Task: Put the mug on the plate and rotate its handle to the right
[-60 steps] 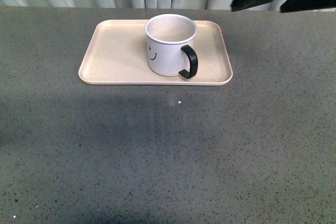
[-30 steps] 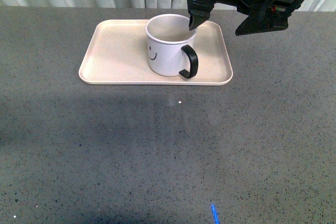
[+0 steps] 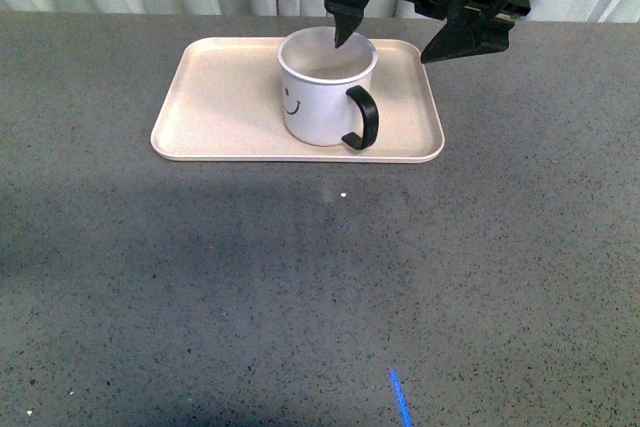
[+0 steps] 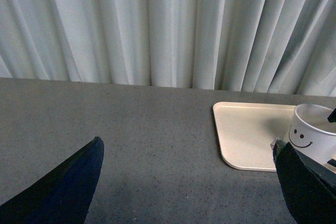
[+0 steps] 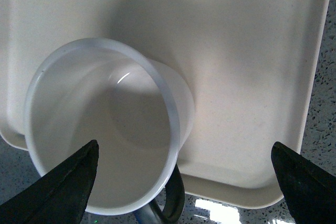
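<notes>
While the mug (image 3: 318, 107) sits on the plate (image 3: 220, 97), its smiley (image 3: 290, 104) shows.

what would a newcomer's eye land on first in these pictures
The white mug with its smiley face stands on the pale plate at the far side of the grey table, its black handle turned toward the near right. Just above it hangs the black right gripper, open, with one finger over the mug's mouth and the other out beyond the handle side.
</notes>
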